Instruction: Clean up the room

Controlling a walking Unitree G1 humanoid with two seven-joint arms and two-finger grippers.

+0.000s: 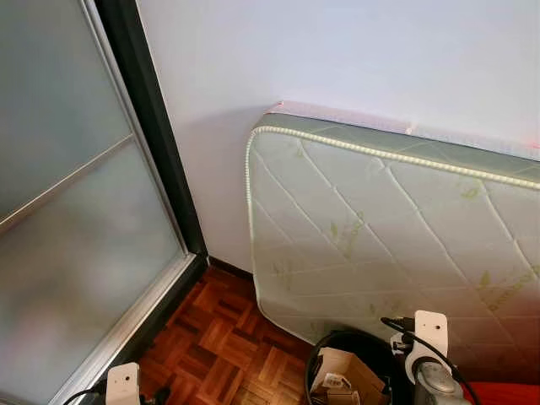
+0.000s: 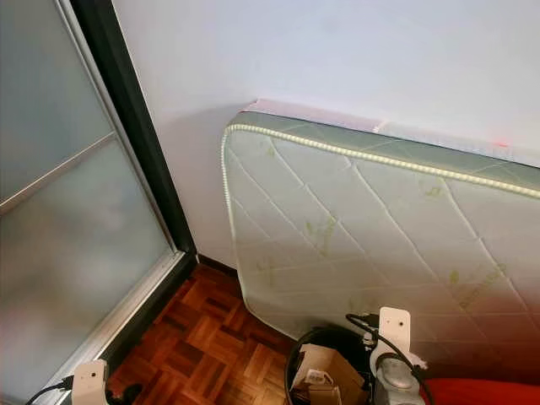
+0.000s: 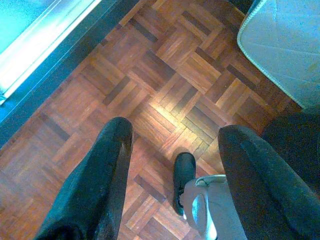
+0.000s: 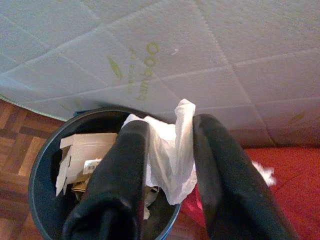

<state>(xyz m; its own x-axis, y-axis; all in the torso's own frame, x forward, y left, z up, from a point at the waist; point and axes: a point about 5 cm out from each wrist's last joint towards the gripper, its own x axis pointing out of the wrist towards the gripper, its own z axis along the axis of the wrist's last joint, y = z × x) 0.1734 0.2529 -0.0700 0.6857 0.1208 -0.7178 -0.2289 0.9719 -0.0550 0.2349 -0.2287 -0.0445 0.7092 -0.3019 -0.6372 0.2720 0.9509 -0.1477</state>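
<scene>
In the right wrist view my right gripper (image 4: 172,131) is shut on a crumpled white tissue (image 4: 167,162), which hangs between its fingers just above a round black bin (image 4: 37,186). The bin holds torn cardboard (image 4: 82,147) with a printed label. From the head, the same bin (image 1: 319,348) stands on the floor in front of the mattress, with my right arm (image 1: 426,350) beside it. My left gripper (image 3: 175,131) is open and holds nothing, hanging low over the parquet floor (image 3: 165,65).
A quilted green-and-white mattress (image 1: 380,228) leans on its edge against the white wall. A frosted sliding door (image 1: 76,211) with a dark frame runs along the left. Something red (image 4: 282,200) lies to the right of the bin. My own foot (image 3: 182,172) stands on the parquet.
</scene>
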